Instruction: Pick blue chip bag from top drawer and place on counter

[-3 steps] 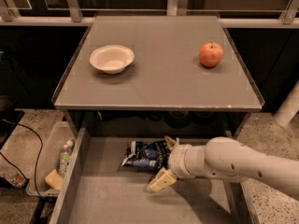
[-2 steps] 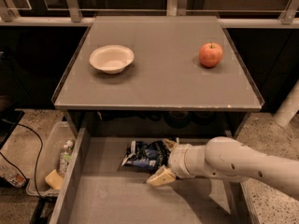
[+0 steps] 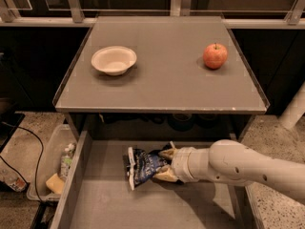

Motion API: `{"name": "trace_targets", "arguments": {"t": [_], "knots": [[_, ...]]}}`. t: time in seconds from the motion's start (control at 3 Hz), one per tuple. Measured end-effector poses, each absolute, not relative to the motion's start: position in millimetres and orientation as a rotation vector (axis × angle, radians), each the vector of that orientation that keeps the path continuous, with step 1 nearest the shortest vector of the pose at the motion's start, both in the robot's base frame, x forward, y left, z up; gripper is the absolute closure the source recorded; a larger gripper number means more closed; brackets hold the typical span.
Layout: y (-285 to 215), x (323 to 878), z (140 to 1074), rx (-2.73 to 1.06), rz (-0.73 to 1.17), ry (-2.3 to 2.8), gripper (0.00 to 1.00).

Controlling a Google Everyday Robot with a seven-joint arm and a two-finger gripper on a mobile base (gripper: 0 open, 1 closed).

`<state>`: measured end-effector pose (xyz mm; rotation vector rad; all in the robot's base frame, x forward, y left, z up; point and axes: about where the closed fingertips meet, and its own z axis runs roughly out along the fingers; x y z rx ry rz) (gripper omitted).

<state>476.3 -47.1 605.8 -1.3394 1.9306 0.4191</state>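
My gripper (image 3: pixel 165 164) sits low inside the top drawer (image 3: pixel 81 175), its two tan fingers (image 3: pixel 167 152) pinching the right end of the blue chip bag (image 3: pixel 143 165), which sticks out to their left, inside the drawer. Beyond and above my gripper lies the counter (image 3: pixel 167 85), with a white bowl (image 3: pixel 114 59) off to the left and a red apple (image 3: pixel 215 56) off to the right

On the bench (image 3: pixel 167 87) I see a bowl (image 3: pixel 114 59) left and an apple (image 3: pixel 215 56) right, well apart. Nearer, below it, the drawer (image 3: pixel 119 204) holds the bag (image 3: pixel 143 165), my jaws clamped on its right end, arm (image 3: pixel 238 163) stretched in from the right.
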Motion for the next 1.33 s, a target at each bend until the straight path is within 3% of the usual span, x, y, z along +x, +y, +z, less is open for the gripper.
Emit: {"name": "trace_targets", "arguments": {"t": [0.33, 0.67, 1.33], "knots": [[-47, 476, 606, -1.34, 0.419, 1.93, 0.88], [-57, 466, 627, -1.347, 0.414, 1.91, 1.0], [-89, 440, 719, -1.36, 0.397, 1.823, 1.0]]}}
